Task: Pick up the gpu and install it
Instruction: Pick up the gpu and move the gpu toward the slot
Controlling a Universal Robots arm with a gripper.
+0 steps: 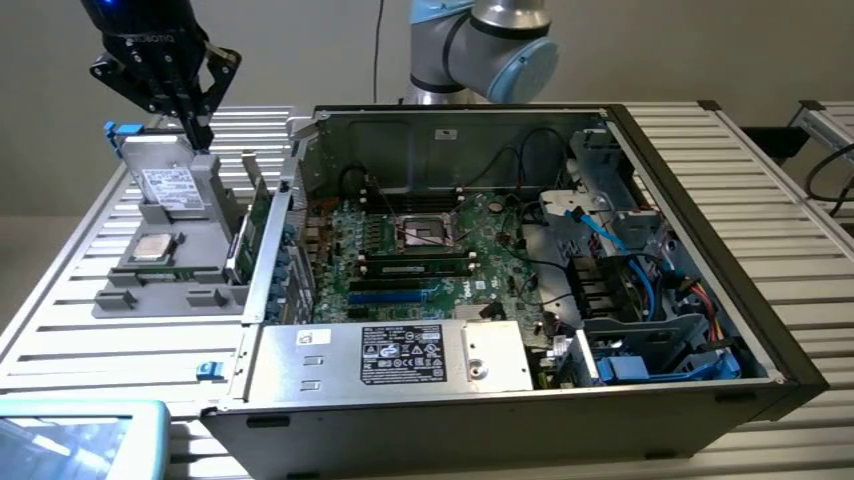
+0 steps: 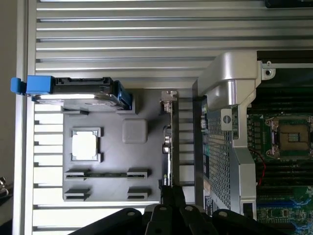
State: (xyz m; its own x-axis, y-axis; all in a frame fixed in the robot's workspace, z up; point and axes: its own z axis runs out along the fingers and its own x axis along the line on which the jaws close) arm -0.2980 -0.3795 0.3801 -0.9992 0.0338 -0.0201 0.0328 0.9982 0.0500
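An open computer case [image 1: 754, 310] lies on a slatted metal desk [image 1: 67, 340], its motherboard [image 1: 427, 250] facing up. On the exterior view's left, just beside the case, sits a grey holder [image 1: 140, 295]. It carries a hard drive [image 1: 171, 185], a processor chip [image 1: 158, 245] and the gpu [image 1: 244, 238].

The gpu stands upright on its long edge in a slot along the holder's side nearest the case, green board showing. The black end effector [image 1: 200, 135] hangs above the holder's far end, near the hard drive. Its fingers are pressed together and hold nothing.

In the wrist view the gpu [image 2: 169, 147] appears edge-on as a thin strip between the holder [image 2: 112, 161] and the case [image 2: 230, 88]. The end effector's [image 2: 172, 195] closed tips line up over one end of the gpu.
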